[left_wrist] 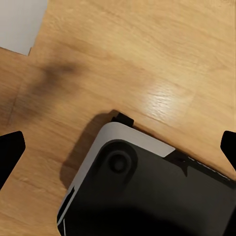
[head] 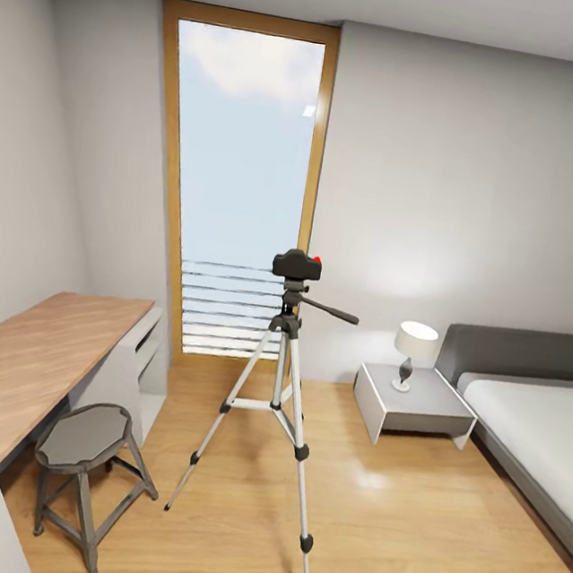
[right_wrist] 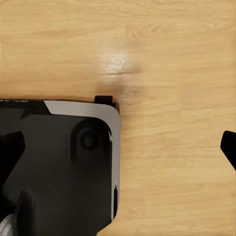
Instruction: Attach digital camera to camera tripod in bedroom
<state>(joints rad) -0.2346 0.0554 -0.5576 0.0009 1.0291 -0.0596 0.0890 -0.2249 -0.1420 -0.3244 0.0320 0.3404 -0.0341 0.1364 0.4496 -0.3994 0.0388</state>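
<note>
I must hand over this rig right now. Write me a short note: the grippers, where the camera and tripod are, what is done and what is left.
Left gripper: open, empty, above the wood floor and the robot's base.
Right gripper: open, empty, likewise.
Camera: sits on top of the tripod, which stands on the floor in front of the window, between the stool and the bedside table.
Done: camera appears mounted.
Left: probably nothing; only check that it sits firmly.

We see the light wood floor (head: pixel 380 534) carrying the camera tripod (head: pixel 274 412) on three spread legs. Left of the tripod stands a grey stool (head: pixel 82 468); right of it, a white bedside table (head: pixel 415 407).
</note>
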